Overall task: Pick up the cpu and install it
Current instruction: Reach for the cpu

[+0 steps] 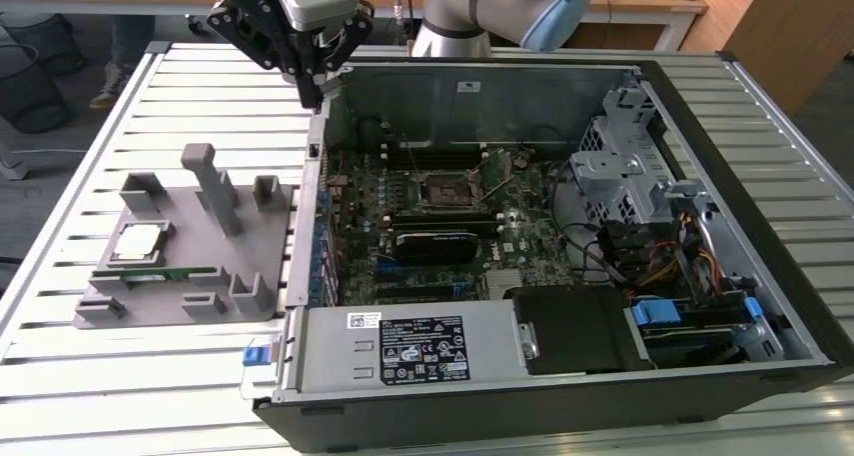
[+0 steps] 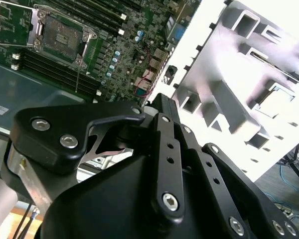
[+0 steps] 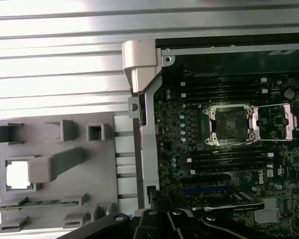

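Item: small square silver-topped cpu [image 1: 138, 241], seated in grey plastic fixture tray [image 1: 187, 238]. Black pincer [image 1: 315, 96] narrow, empty, shut. I'd centre overhead and descend square.

arm [image 1: 461, 21] cut by exterior view's edge | cpu [image 3: 18, 175] surface washed out, first wrist view

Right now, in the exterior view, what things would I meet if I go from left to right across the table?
cpu → tall post of the gray holder → socket on the motherboard → metal drive cage
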Robot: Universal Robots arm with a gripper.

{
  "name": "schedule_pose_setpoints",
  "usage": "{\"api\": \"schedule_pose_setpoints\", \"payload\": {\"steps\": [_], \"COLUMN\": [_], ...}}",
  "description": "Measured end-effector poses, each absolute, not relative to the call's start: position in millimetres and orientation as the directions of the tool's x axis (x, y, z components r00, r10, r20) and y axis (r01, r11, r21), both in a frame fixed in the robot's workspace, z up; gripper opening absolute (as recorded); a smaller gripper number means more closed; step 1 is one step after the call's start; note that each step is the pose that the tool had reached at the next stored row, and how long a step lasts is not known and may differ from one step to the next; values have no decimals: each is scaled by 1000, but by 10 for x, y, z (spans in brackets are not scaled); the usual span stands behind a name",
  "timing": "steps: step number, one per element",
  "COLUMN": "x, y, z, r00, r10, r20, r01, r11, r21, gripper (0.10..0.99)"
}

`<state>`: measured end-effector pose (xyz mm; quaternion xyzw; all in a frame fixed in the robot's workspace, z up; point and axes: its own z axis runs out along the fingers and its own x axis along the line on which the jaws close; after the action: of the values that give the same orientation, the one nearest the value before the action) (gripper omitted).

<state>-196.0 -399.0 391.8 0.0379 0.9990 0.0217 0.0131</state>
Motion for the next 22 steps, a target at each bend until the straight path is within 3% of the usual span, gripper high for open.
{"api": "schedule_pose_setpoints", "payload": {"steps": [22], "x": [-2284], "y": [-3989], "z": [3916], "r00": [-997], "r10": [76], "r20": [-25], "r01": [75], "r11": [996], "r21": [44], "gripper": [114]}}
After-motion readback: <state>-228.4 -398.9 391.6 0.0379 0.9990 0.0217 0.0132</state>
